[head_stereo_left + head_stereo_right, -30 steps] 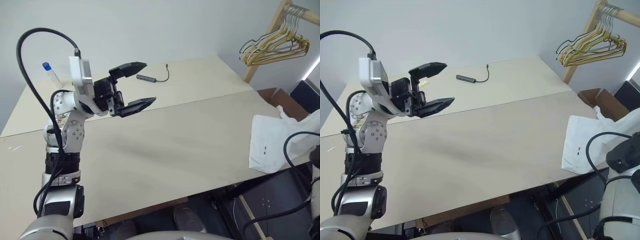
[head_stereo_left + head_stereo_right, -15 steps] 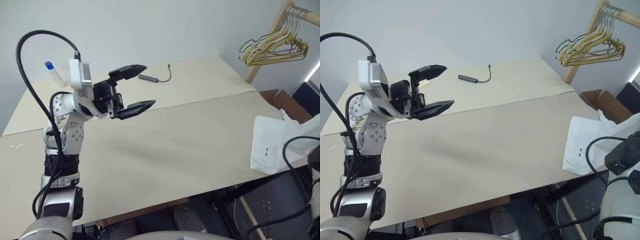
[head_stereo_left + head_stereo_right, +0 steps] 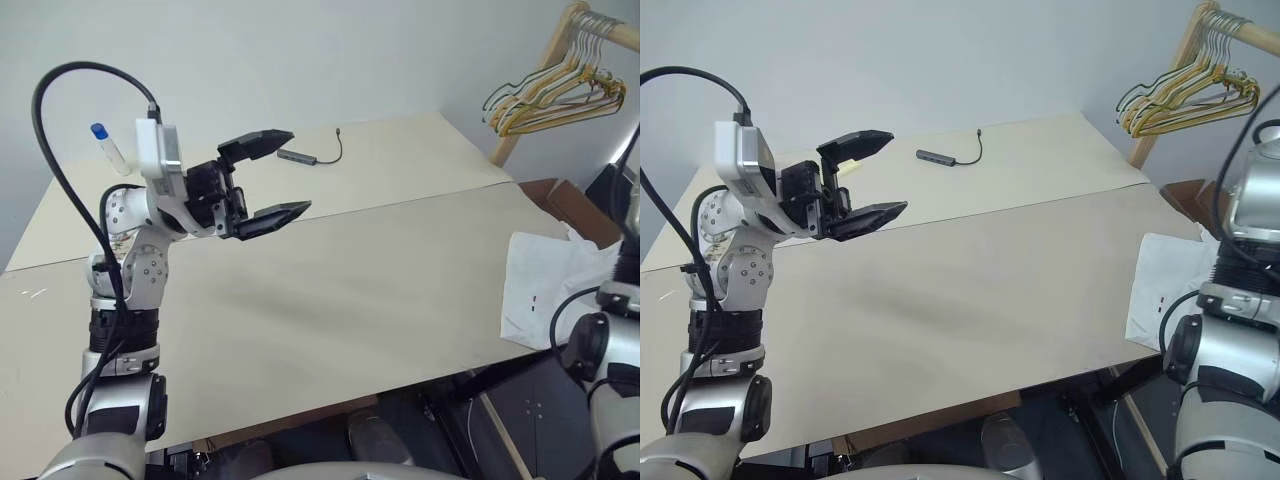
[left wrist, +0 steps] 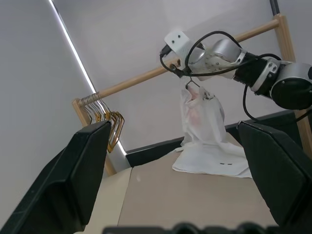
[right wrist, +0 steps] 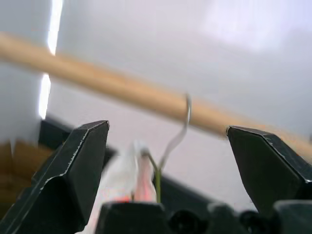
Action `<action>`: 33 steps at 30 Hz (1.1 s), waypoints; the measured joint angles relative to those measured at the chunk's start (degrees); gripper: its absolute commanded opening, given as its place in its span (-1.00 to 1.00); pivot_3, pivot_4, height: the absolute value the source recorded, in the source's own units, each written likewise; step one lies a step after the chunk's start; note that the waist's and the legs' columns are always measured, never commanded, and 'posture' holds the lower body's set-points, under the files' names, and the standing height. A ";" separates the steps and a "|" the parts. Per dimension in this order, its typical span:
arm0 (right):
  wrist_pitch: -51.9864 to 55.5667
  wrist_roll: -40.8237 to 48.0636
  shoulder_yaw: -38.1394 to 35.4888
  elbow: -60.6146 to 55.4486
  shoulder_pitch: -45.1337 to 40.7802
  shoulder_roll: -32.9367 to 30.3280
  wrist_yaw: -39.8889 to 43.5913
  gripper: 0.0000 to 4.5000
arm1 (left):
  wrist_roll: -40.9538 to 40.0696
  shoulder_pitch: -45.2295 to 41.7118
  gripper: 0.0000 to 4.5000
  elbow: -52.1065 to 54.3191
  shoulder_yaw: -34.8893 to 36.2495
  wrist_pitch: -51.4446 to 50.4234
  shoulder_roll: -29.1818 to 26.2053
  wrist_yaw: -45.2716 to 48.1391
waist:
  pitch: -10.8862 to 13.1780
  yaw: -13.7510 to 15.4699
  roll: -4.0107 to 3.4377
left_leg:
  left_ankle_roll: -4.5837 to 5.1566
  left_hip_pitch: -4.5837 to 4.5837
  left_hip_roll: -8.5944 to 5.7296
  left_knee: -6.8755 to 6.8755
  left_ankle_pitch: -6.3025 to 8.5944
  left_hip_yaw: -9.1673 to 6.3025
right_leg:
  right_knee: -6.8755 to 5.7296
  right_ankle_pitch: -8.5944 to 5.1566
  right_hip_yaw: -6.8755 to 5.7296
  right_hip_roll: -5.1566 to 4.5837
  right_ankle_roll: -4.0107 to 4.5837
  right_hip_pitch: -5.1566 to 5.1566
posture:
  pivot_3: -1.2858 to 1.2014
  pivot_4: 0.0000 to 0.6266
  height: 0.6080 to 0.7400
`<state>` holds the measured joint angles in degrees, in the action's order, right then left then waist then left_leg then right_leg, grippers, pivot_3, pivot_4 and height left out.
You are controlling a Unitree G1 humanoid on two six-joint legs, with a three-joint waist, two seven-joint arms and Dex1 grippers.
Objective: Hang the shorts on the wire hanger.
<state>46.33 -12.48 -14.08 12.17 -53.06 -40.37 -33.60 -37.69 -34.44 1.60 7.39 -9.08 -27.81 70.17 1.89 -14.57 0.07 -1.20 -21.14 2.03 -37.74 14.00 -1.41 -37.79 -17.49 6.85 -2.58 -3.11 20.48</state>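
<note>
The shorts [image 4: 202,117] hang on the wire hanger [image 5: 173,139] from the wooden rod [image 4: 146,78], trailing onto the desk [image 3: 330,290]. Both grippers, left gripper [image 3: 275,175] and right gripper [image 5: 168,151], are spread and empty.

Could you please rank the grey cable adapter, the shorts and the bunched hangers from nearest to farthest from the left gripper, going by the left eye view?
From the left gripper:
1. Adapter, on the table's far part, just beyond the fingertips.
2. Shorts, at the table's right edge.
3. Hangers, on the wooden rail past the table's far right corner.
</note>
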 measured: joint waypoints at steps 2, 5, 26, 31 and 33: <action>-1.64 -0.86 1.59 -1.98 0.05 0.82 0.91 0.98 | -0.61 0.74 1.00 0.38 0.05 -0.60 -0.33 -0.05 | 0.01 0.15 0.02 | 0.00 0.00 0.00 0.00 0.00 -0.01 | 0.00 0.00 0.00 0.00 0.00 0.00 | -0.07 -1.00 1.00; -3.53 -2.11 4.67 -3.83 0.50 1.68 4.43 0.98 | -0.64 1.96 1.00 1.54 0.64 -1.44 -1.62 -1.26 | 0.02 0.39 0.03 | 0.00 0.00 0.01 0.00 0.00 -0.02 | 0.00 0.01 -0.01 0.00 0.00 0.00 | -0.05 -1.00 1.00; -27.55 12.81 29.41 -19.74 21.41 -2.70 73.63 0.98 | -1.96 33.40 1.00 19.80 13.71 -12.27 -8.35 -21.24 | 0.58 12.34 1.06 | 0.01 -0.09 0.09 -0.01 0.05 -0.04 | -0.03 0.06 -0.22 -0.05 0.08 0.25 | 0.16 -1.00 1.00; -31.69 12.59 30.92 -18.88 23.22 -3.35 80.81 0.98 | -2.06 41.20 1.00 22.68 14.21 -12.50 -7.89 -22.33 | 0.69 15.52 1.29 | 0.00 -0.08 0.13 -0.03 0.04 0.00 | -0.07 0.11 -0.25 0.01 0.17 0.30 | 0.19 -1.00 1.00; -34.49 11.52 31.29 -18.27 24.40 -3.81 82.12 0.98 | -2.15 42.58 1.00 24.01 14.49 -12.48 -7.90 -22.39 | 0.68 16.56 1.35 | 0.00 -0.08 0.12 -0.03 0.04 0.02 | -0.03 0.11 -0.25 0.00 0.17 0.30 | 0.20 -1.00 1.00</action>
<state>11.84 -0.96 17.21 -6.10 -28.66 -44.18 48.52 -39.84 8.14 25.61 21.88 -21.56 -35.71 47.78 2.58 1.99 1.41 -1.19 -21.23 2.15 -37.77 14.04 -1.39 -37.83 -17.38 6.60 -2.58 -2.94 20.78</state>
